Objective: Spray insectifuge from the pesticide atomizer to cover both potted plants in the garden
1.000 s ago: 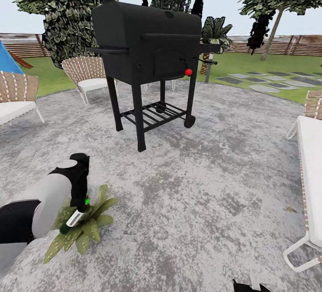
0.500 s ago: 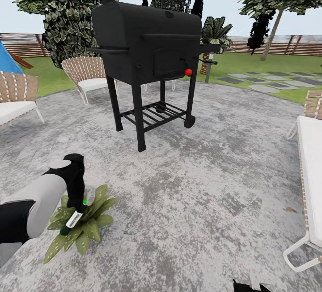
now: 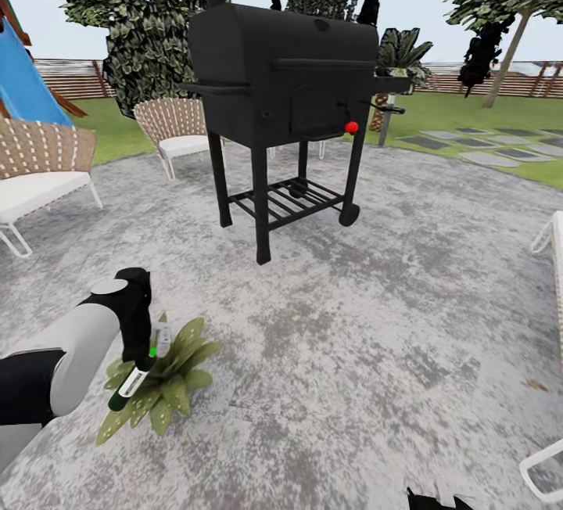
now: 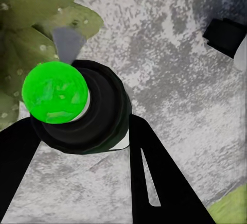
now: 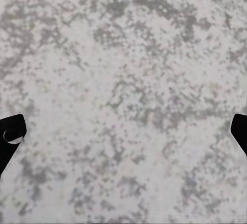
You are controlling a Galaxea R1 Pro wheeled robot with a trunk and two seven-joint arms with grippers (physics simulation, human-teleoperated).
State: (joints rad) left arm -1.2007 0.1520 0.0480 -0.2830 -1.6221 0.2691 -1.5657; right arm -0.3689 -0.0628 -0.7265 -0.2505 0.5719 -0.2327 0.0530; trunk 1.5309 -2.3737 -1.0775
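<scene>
- Holding the pesticide atomizer in my left gripper, fingers clamped on the bottle body, right above one potted plant on the stone patio.
- Left wrist view: bright green cap on the black bottle top, dark fingers pressed either side of it, speckled leaves just past the nozzle end.
- Handling guess: small slim bottle, rigid plastic, light; smooth round sides so it could twist or slide in the grip if I swing fast. Mid-body hold looks right, keeps the cap and nozzle free.
- Bottle hangs tilted down from the gripper, lower end touching or nearly touching the leaves; cannot tell which.
- Right gripper: fingertips sit at opposite edges of the wrist view, spread wide, nothing between them, only patio below.
- Black grill stands well apart further across the patio, wicker chairs behind, lawn and fence beyond.
- Second potted plant not picked out anywhere yet.
- Judgement: spraying plant one is the step in hand; second plant needs finding after.
</scene>
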